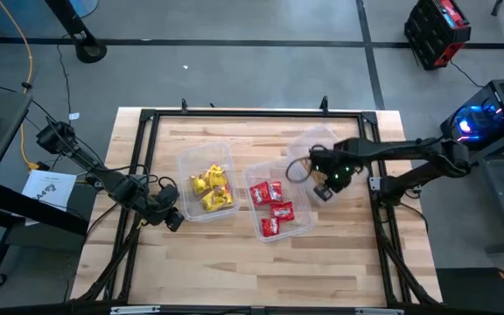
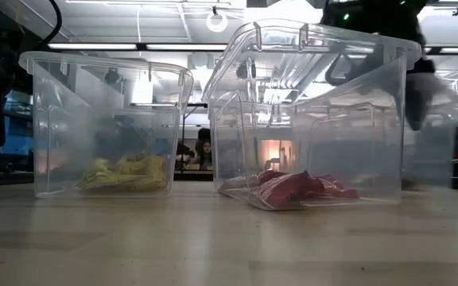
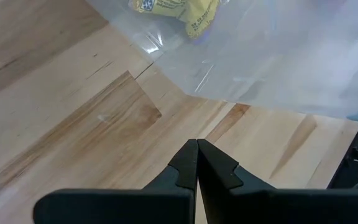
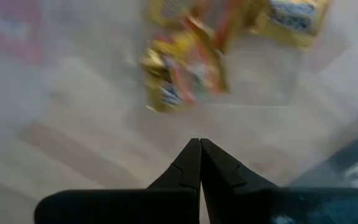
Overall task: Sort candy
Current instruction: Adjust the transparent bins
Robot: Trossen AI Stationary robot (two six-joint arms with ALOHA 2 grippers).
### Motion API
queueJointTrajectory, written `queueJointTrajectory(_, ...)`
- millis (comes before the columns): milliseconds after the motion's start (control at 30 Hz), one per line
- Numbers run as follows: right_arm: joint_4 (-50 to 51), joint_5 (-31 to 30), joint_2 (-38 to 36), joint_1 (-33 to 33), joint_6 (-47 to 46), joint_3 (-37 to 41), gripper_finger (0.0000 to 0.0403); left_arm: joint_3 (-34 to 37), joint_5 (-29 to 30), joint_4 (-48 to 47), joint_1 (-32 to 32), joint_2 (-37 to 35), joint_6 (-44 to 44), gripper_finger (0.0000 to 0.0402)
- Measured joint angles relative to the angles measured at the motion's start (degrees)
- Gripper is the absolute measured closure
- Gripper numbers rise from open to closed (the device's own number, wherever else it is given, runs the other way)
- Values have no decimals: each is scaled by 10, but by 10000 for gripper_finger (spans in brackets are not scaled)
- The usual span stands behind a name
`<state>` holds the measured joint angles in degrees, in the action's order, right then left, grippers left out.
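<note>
yellow candy (image 1: 211, 187) fills the left tub (image 1: 187, 164), red candy (image 1: 272, 208) the middle tub (image 1: 304, 227). right end effector (image 1: 323, 192) hangs pinched closed, empty, over brown-gold candy (image 4: 182, 71) in the third tub (image 1: 309, 137). left end effector (image 1: 173, 220) closed, empty, above the counter (image 1: 234, 271).

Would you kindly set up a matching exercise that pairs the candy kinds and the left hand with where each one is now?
Column one:
1. yellow candy
2. red candy
3. brown-gold candy
4. left hand

Column two:
A. in the middle tub
B. shut, over bare table beside the left tub
C. in the tub under the right hand
D. in the left tub

Pairs: 1-D, 2-A, 3-C, 4-B
</note>
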<state>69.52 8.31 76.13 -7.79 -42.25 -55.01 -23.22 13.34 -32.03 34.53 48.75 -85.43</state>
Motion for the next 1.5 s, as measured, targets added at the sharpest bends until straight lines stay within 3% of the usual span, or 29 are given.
queueJointTrajectory(300, -160, 64, -11, 150, -176, 0, 403, 0, 1, 0, 0, 0, 0, 402)
queueJointTrajectory(533, -335, 45, 24, 179, -239, 0, 403, 0, 12, 0, 0, 0, 0, 402)
queueJointTrajectory(867, -422, 40, 96, 134, -198, 0, 403, 0, -1, -6, 0, -2, 64, 402)
queueJointTrajectory(1067, -457, -6, 99, 77, -158, -1, 403, -1, -12, -11, -1, -18, 153, 402)
queueJointTrajectory(1500, -462, 7, 98, -54, -55, 0, 403, -41, 4, -58, -52, -64, 225, 401)
